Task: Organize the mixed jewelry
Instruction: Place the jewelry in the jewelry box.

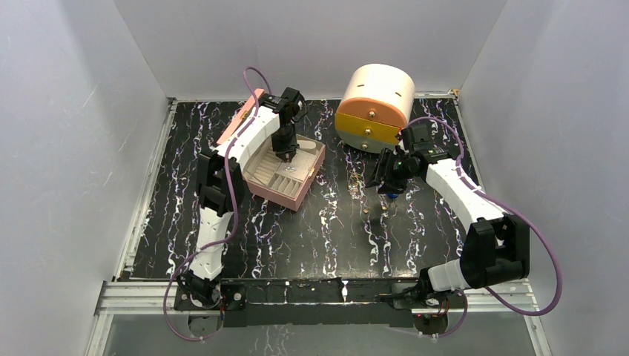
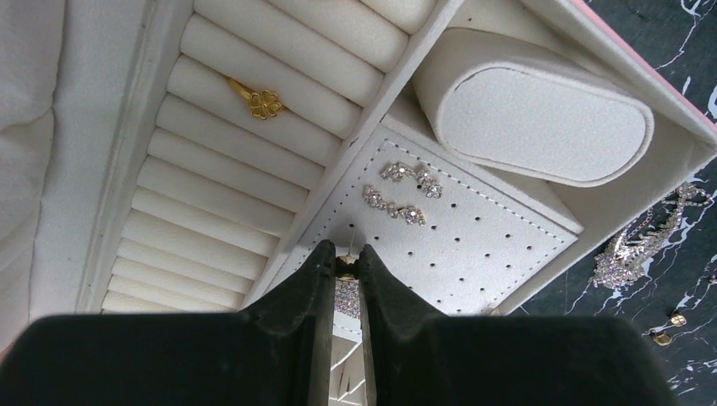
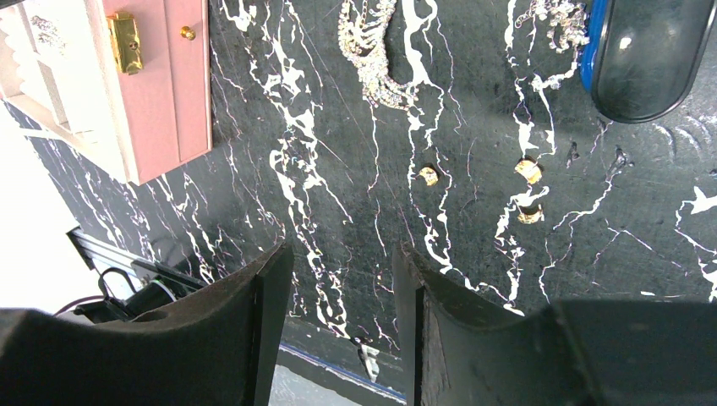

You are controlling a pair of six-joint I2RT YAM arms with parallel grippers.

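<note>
The mixed jewelry is spread over the box and the table. My left gripper (image 2: 347, 264) (image 1: 285, 153) is down in the pink jewelry box (image 1: 276, 190), shut on a small gold earring (image 2: 346, 292) just above the perforated earring pad (image 2: 490, 245). Two crystal earrings (image 2: 410, 178) sit pinned on that pad. A gold clover ring (image 2: 259, 102) rests in the ring rolls. My right gripper (image 3: 342, 254) (image 1: 387, 185) hangs open over the table with nothing between its fingers. Three small gold pieces (image 3: 528, 170) and a sparkly necklace (image 3: 372, 51) lie on the table beyond it.
A round cream drawer box (image 1: 374, 104) with orange and yellow drawers stands at the back right. A blue elongated object (image 3: 647, 51) lies near the necklace. A white cushion roll (image 2: 541, 106) fills a box compartment. White walls enclose the black marbled table (image 1: 415, 245).
</note>
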